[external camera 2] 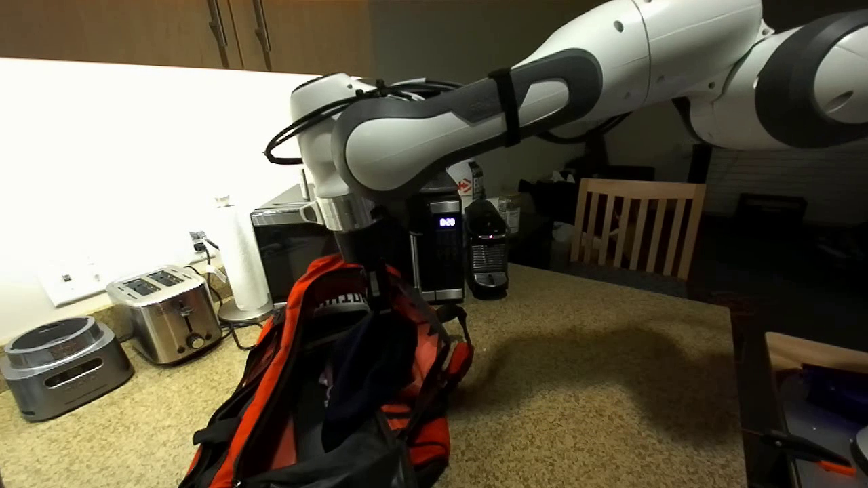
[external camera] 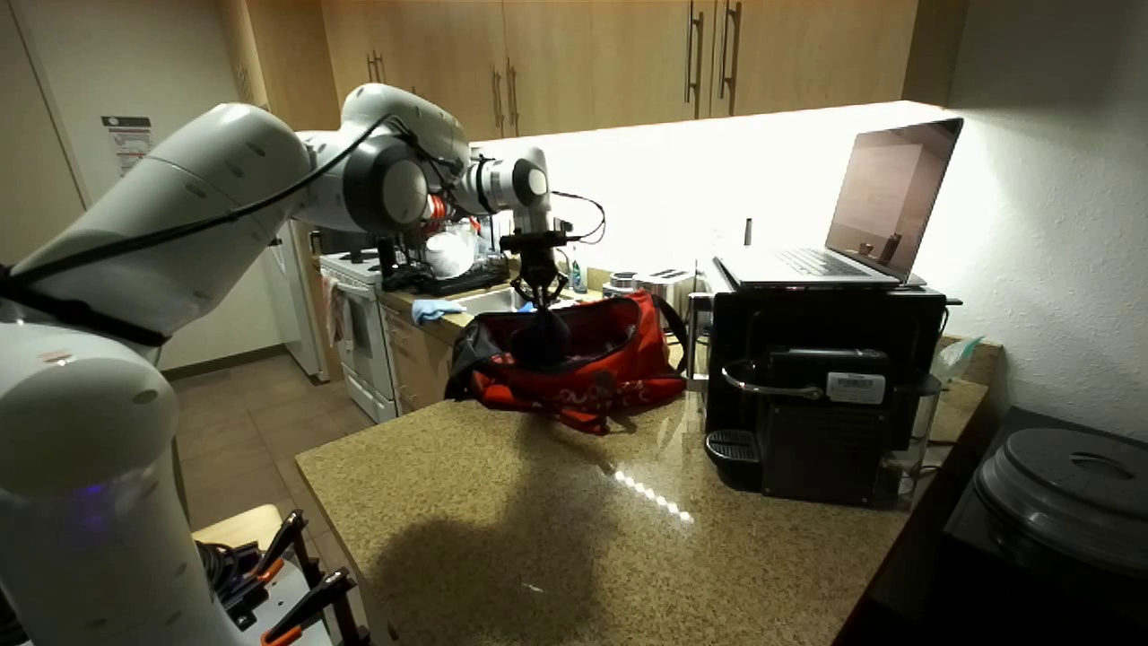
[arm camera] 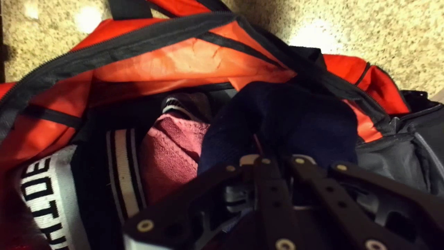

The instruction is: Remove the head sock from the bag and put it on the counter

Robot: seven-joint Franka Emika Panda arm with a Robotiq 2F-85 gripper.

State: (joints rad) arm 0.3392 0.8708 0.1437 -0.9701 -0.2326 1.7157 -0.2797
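Observation:
The red bag [external camera: 646, 345] lies unzipped on the speckled counter [external camera: 448, 484], its mouth facing up. Above that mouth my gripper [external camera: 543, 303] points straight down, jaws drawn together. Dark navy-black cloth, the head sock [arm camera: 308, 121], bunches around the fingertips in the wrist view, and my gripper is shut on it. In an exterior view the head sock [external camera 2: 373, 369] hangs from my gripper at the bag's open mouth. The fingertips themselves are buried in its folds, and its lower end is hidden.
Inside the bag are a pink cloth [arm camera: 170, 152] and a lettered waistband [arm camera: 45, 201]. Close by stand a coffee machine [external camera: 807, 431], a laptop [external camera: 825, 251] on a black appliance, a toaster [external camera 2: 169, 315] and a paper towel roll [external camera 2: 243, 261].

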